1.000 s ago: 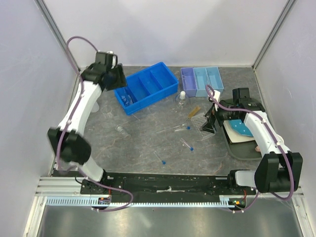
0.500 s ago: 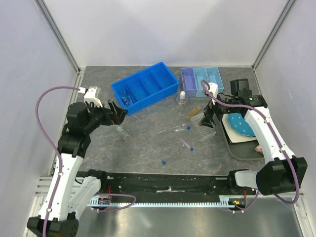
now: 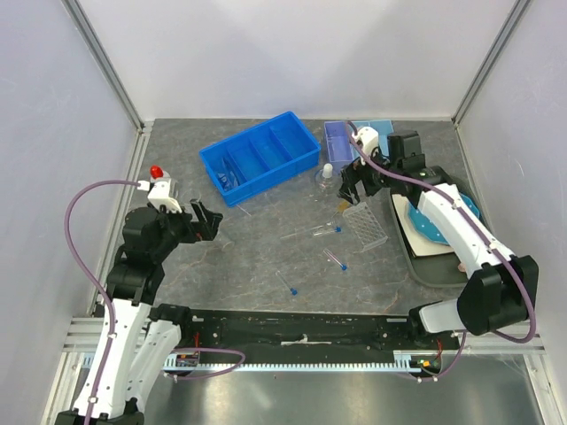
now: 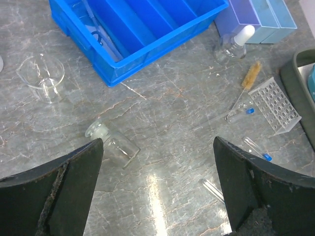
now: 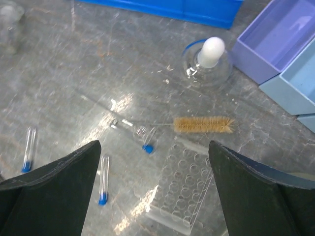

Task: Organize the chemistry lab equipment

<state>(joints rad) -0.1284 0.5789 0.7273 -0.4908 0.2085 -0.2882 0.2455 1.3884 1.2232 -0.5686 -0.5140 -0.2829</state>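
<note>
My left gripper is open and empty above a small clear glass bottle lying on its side. A clear beaker stands to its left. The red-capped squeeze bottle stands behind the left arm. My right gripper is open and empty above the tan brush and the clear tube rack, touching neither. A flask with a white stopper stands beyond them. Three blue-capped test tubes lie loose on the table. Blue-framed glasses lie in the blue bin.
The blue divided bin stands at the back centre. A purple and light-blue tray stands to its right. A dark tray at the right holds the teal plate and a beige square pad.
My left arm has swung from the blue bin to the near left, over the lying bottle. My right gripper has moved from the tube rack back toward the flask, leaving the rack on the table.
</note>
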